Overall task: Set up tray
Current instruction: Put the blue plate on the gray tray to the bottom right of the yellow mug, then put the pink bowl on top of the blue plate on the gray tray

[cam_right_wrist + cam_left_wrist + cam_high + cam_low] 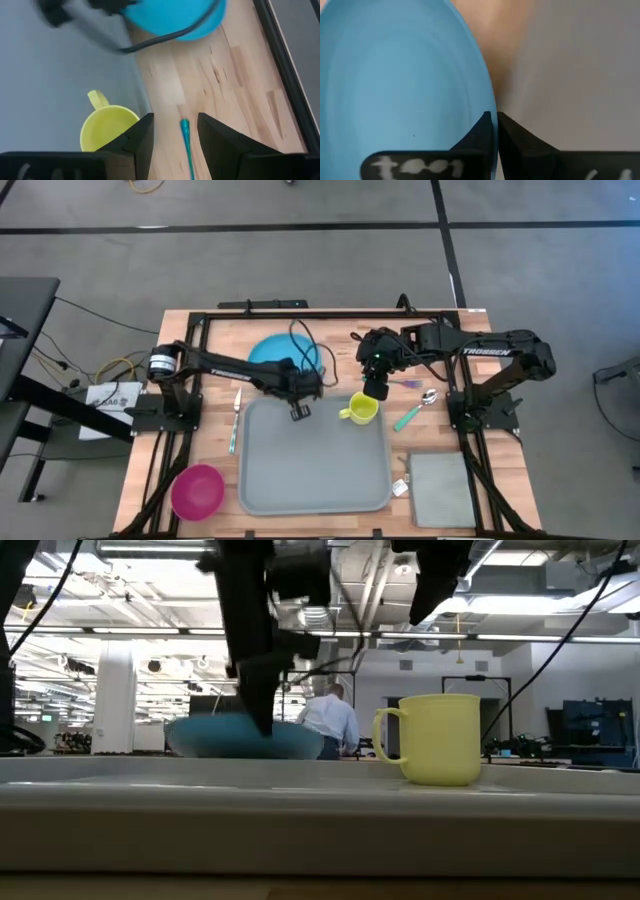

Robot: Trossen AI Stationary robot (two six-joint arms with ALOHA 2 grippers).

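Apparently to drag it onto the tray (310,465), the left jaws (495,131) pinch the blue plate's (280,350) rim; the right jaws (175,131) hover open, empty.

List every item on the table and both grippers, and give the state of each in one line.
tray: flat on table, mug in its corner.
yellow mug: upright, empty, free.
blue plate: rim pinched by left gripper.
right gripper: open, above the teal fork handle beside the mug.
pink bowl: upright, on table outside the tray.
grey cloth: lying flat, outside the tray.
teal spoon: lying on table.
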